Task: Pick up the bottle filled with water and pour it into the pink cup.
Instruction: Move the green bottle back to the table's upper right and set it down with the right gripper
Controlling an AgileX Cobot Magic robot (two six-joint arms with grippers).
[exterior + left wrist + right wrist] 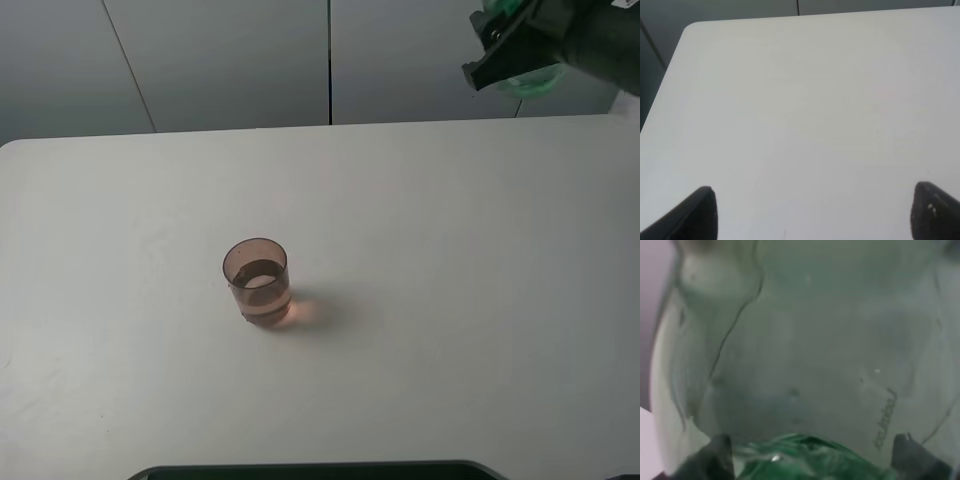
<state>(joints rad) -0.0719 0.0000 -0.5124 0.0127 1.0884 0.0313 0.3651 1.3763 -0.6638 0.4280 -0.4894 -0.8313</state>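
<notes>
high at the table's far right, the right gripper [497, 62] pinches the bottle [530, 80].

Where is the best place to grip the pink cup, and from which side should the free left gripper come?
Grip the pink cup around its straight cylindrical wall, probably above the liquid line, coming level from the left side of the table. It stands upright with no handle and holds liquid, so a side grasp likely avoids spilling. The left gripper is open.

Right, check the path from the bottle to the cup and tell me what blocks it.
Nothing visible does. The right gripper holds the bottle at the table's far right, above it. The cup stands alone mid-table, already partly filled, with only bare tabletop between them.
</notes>
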